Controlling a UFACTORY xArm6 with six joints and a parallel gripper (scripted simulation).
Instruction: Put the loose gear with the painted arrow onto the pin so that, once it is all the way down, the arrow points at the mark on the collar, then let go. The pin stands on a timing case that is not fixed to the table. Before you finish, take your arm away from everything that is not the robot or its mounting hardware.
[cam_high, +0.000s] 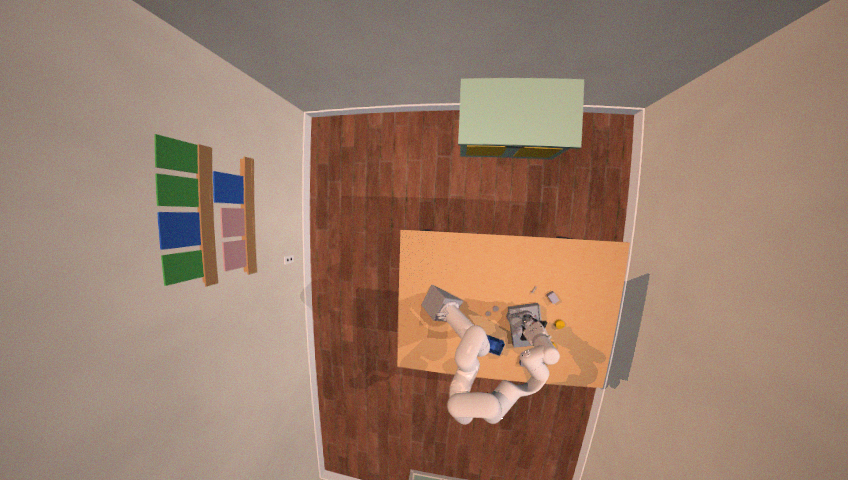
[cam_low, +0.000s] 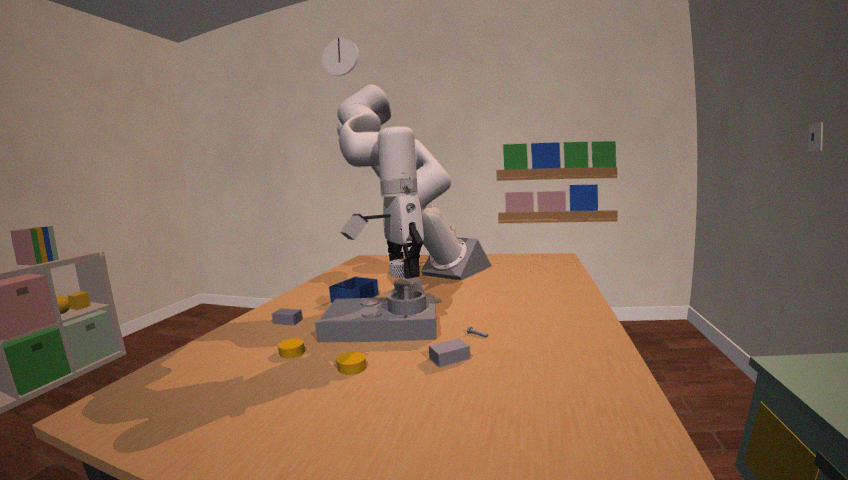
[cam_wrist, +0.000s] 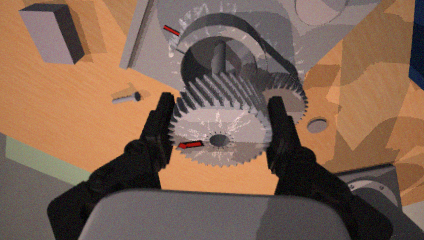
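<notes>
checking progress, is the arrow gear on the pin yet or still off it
Off. The gear is clamped in the claw, held above the collar; the pin stands bare below it.

We can't read any text, brand or number anywhere. The only signs: a red arrow painted on the gear (cam_wrist: 220, 131), pointing to 9 o'clock in the wrist view, and a red mark on the collar (cam_wrist: 200, 30) at about 10 o'clock.
</notes>
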